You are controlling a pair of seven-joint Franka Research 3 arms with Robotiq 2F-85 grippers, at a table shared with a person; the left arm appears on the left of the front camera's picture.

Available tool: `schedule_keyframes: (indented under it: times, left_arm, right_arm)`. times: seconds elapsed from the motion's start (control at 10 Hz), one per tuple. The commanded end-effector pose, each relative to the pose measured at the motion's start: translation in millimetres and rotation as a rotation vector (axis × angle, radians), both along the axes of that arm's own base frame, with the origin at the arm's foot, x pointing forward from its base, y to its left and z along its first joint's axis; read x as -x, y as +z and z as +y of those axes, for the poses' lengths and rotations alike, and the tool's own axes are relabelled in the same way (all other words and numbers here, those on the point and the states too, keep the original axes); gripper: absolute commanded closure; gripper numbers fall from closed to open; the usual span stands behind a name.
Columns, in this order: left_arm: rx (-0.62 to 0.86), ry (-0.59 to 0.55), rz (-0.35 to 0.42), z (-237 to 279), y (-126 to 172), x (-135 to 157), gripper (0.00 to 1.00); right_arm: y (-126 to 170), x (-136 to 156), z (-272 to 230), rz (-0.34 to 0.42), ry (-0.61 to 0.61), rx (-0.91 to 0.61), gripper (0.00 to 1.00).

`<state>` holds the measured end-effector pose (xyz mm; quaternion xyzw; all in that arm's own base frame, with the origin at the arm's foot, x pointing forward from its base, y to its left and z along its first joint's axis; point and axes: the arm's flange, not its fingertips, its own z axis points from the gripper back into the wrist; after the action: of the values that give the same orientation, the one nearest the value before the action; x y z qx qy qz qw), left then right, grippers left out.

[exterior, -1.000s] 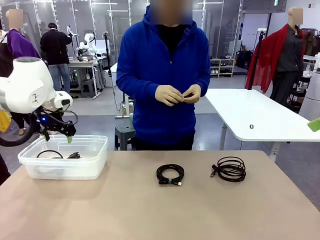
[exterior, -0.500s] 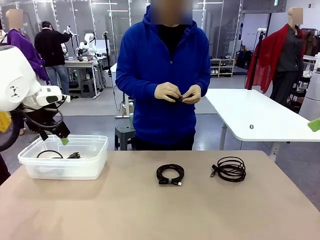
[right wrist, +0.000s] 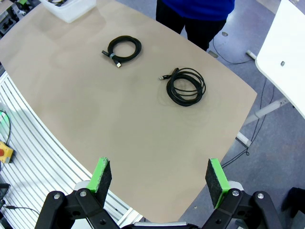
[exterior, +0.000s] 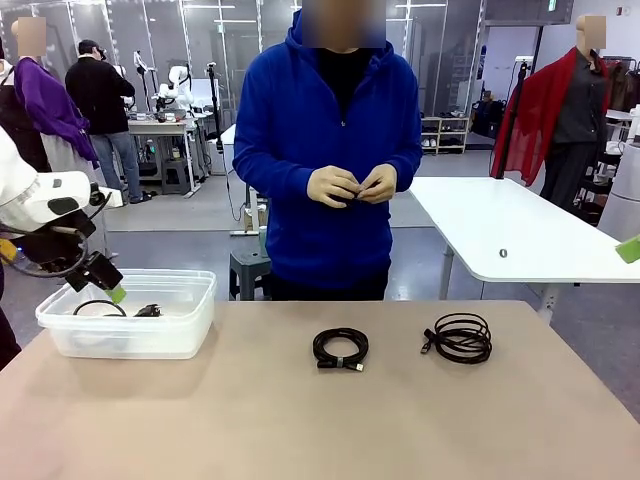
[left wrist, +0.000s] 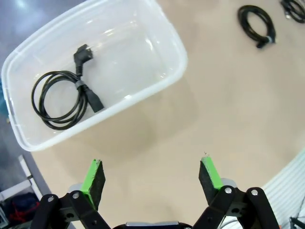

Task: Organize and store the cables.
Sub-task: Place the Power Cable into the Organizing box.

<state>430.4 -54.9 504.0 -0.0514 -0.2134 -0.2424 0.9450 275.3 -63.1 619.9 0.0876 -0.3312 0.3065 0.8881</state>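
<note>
Left gripper [left wrist: 151, 177] withdrew left (jaws apart); one cable [left wrist: 82, 87] in bin [left wrist: 128, 62], two on table [exterior: 300, 420].

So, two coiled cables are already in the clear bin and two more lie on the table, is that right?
Not quite: the left wrist view shows one coiled cable in the clear bin, not two. Two more, a tight coil and a looser coil, lie on the table.

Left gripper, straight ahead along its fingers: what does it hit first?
Likely the bare table, just short of the wall of the clear bin; the open left gripper is not lined up with the power cable inside. Depth unclear.
</note>
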Motion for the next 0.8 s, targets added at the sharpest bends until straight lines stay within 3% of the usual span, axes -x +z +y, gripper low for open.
schedule_keyframes:
  times: [0.0,0.3,0.7]
  left_arm:
    - [0.012,-0.072,-0.026,5,-3,18,0.0]
    - [-0.013,-0.17,-0.112,-1,10,65,0.0]
    - [0.0,-0.183,-0.112,7,22,79,0.0]
  right_arm:
    - [0,0,0,0.001,0.0,0.001,0.0]
    - [0,0,0,0.001,0.0,0.001,0.0]
    - [0,0,0,0.001,0.0,0.001,0.0]
